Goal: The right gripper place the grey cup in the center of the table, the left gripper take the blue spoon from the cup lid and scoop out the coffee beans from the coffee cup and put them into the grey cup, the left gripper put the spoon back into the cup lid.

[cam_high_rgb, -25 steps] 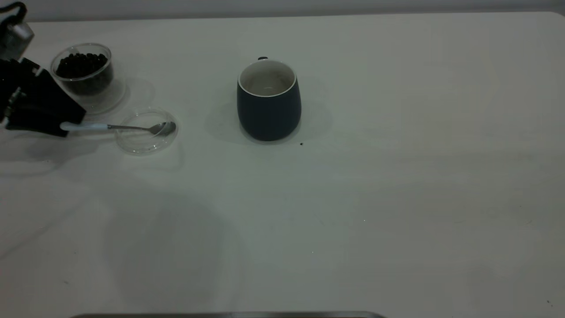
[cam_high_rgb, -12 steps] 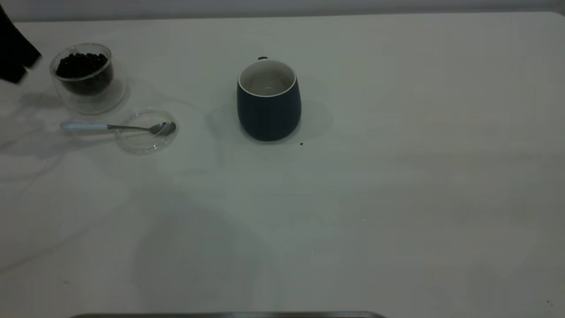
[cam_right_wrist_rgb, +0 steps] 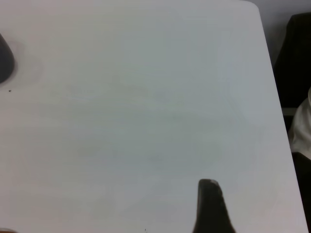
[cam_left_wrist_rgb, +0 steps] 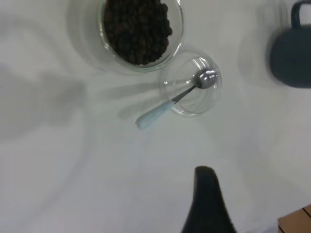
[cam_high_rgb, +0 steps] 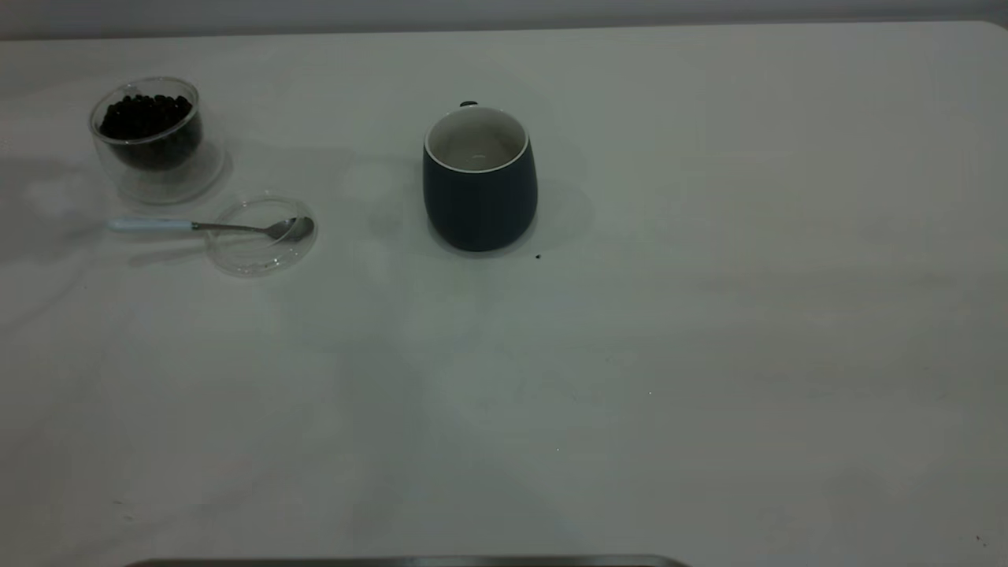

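I judge my task done: the blue spoon rests bowl-down in the cup lid near the table's left edge, both grippers clear, their finger state untellable.

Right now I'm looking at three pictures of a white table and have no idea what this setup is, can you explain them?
It is a two-armed robot at a table. The wide picture comes from an outside camera; both arms are out of its view. The other two come from cameras on each wrist, and the dark tip in each is one gripper finger.

On the table: a glass cup of coffee beans, a clear lid with a blue spoon resting in it, and a grey cup. Nothing is held.
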Motion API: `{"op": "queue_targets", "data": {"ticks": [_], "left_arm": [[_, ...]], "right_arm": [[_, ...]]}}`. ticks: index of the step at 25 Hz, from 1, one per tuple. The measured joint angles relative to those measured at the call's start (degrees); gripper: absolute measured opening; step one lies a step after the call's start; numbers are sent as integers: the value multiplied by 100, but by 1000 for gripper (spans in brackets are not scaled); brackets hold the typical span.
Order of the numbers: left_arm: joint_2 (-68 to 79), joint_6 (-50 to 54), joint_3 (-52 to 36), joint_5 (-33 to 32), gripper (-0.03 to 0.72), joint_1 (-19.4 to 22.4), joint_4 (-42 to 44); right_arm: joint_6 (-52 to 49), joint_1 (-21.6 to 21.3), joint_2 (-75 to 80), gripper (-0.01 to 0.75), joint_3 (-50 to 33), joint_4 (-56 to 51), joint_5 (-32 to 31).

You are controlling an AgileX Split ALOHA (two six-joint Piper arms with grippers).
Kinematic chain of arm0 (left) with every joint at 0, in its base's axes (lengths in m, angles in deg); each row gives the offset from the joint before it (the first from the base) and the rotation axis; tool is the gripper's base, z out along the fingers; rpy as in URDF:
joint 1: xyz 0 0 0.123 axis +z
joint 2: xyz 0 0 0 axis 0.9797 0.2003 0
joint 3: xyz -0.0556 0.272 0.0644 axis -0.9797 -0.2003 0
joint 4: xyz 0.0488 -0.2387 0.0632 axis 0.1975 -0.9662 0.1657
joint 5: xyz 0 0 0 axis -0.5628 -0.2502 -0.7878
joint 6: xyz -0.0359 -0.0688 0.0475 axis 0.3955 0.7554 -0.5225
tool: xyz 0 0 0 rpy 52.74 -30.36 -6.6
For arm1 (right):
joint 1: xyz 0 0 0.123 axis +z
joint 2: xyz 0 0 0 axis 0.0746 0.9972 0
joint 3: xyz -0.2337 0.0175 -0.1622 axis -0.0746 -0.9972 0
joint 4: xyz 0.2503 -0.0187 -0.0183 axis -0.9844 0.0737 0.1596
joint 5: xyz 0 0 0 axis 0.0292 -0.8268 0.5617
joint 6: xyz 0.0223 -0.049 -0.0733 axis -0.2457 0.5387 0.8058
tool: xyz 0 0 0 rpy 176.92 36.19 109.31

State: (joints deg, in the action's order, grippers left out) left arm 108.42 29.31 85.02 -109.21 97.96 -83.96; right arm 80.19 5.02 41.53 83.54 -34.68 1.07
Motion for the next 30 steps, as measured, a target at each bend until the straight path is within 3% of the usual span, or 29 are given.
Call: {"op": "queue_targets", "data": {"ticks": [6, 21, 30], "left_arm": [[-1002, 717, -403, 0, 593, -55, 405], [-4288, 879, -3732, 0, 593, -60, 514], [-6091, 663, -4175, 0, 593, -60, 684]], "right_arm": [[0, 0, 0, 462, 0, 0, 0], [0, 0, 0, 462, 0, 0, 0], [0, 0, 0, 462, 0, 0, 0]]}}
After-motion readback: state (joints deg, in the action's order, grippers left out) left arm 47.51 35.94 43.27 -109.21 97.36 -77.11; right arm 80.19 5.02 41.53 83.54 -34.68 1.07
